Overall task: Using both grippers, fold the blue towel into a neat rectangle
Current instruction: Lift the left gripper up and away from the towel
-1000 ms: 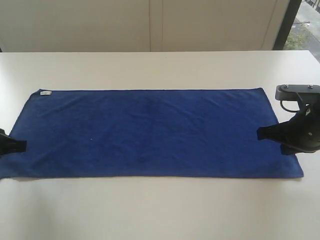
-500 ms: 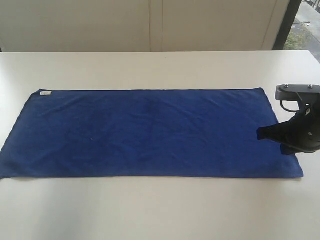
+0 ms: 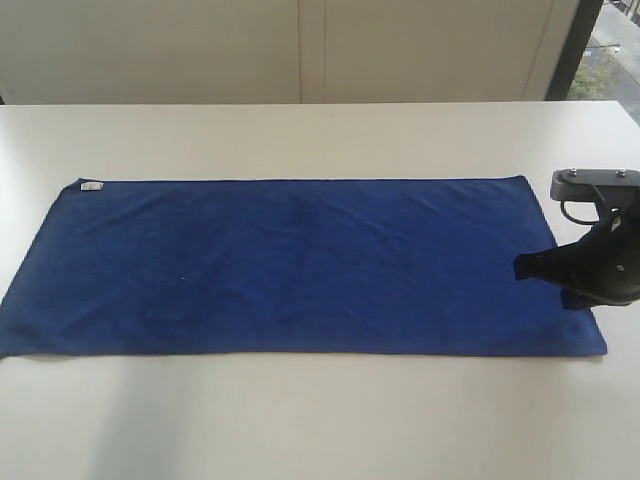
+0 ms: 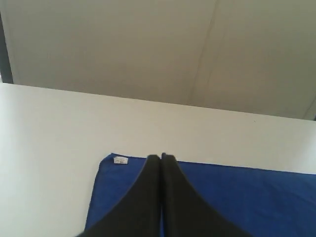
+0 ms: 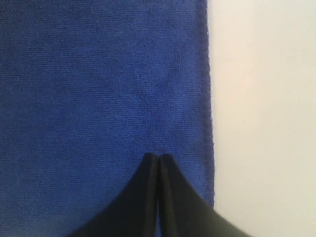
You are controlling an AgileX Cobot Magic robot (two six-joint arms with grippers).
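Our right hand [image 3: 520, 267] sits at one short end of the deep royal-blue microfibre towel [image 3: 300, 265], our left hand [image 4: 161, 159] above its tagged end, both pinched shut. The towel lies flat on the white surface [image 3: 300, 420] so each end can be lifted and folded.

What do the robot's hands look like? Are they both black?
Yes. The left gripper and right gripper are both black, each with two smooth fingers tapering to a point. The right one also carries a grey metal bracket with screws and a curved black cable.
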